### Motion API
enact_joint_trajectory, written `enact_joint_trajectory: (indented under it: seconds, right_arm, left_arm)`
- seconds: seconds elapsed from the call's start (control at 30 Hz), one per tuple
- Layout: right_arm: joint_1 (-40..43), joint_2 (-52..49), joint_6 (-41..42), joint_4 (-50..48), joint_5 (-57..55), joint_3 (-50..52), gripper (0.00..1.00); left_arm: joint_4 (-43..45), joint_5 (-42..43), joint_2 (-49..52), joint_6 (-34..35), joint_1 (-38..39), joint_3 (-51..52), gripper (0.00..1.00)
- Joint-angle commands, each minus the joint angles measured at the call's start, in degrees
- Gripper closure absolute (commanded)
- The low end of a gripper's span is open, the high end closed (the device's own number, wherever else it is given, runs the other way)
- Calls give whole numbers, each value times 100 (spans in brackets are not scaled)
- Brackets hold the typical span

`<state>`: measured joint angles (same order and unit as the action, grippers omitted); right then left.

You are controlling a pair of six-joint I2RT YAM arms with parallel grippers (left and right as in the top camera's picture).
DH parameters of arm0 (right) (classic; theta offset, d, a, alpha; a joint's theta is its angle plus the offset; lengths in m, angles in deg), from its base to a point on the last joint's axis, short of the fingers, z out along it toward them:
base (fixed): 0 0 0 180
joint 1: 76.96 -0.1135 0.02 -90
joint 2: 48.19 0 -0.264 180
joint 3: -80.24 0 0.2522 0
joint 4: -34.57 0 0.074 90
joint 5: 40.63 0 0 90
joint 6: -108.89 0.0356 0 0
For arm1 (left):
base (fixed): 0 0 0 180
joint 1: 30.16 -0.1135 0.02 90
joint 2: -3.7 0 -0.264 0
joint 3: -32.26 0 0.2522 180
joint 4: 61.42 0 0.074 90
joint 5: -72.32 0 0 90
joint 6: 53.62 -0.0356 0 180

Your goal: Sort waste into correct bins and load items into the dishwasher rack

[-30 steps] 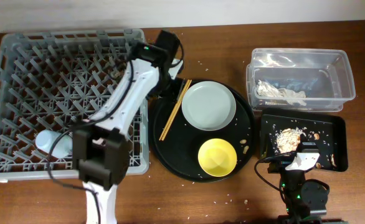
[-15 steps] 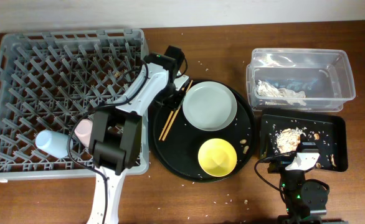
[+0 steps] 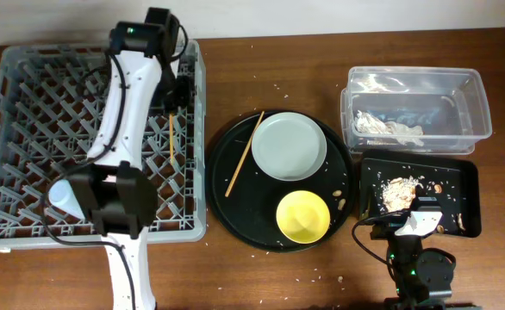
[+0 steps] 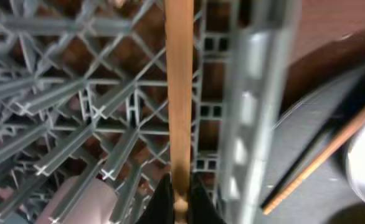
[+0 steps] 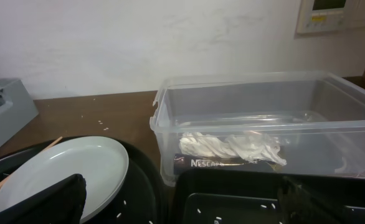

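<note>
My left gripper [image 3: 175, 105] is shut on one wooden chopstick [image 3: 171, 139] and holds it over the right side of the grey dishwasher rack [image 3: 11, 103]. The left wrist view shows this chopstick [image 4: 179, 87] between the jaws [image 4: 180, 200], above the grid. The second chopstick [image 3: 245, 153] lies on the round black tray [image 3: 235, 215] beside the grey-green plate [image 3: 291, 146] and the yellow bowl [image 3: 302, 215]. The blue cup [image 3: 65, 196] lies in the rack. The pink cup [image 4: 76, 199] is beside it. My right gripper [image 3: 418, 217] is open and empty at the front right.
The clear tub [image 3: 472, 103] holds the white napkin and brown wrapper [image 3: 390, 127]. The shallow black tray [image 3: 464, 176] holds food scraps [image 3: 399, 189]. Crumbs lie on the brown table around the round tray.
My left gripper took one chopstick from the round tray and carried it left and back over the rack's right side. The other chopstick stays on the tray. The right arm is still.
</note>
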<state>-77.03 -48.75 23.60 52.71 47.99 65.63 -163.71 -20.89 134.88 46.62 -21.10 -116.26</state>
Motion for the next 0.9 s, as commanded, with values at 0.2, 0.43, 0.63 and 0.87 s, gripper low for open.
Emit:
enact_joint_trajectory:
  seconds: [0.2, 0.43, 0.63, 0.87]
  right_arm:
    - [15, 31, 17, 11, 31, 52, 1]
    - [13, 31, 17, 11, 31, 52, 1]
    - [15, 31, 17, 11, 31, 52, 1]
    - [15, 31, 17, 11, 31, 52, 2]
  left_arm:
    - [275, 442, -332, -83, 610, 378, 35]
    - [2662, -175, -326, -579, 2186, 3195, 44]
    - [3462, -173, -345, -577, 2181, 4098, 68]
    - [1598, 225, -385, -579, 2181, 1891, 100]
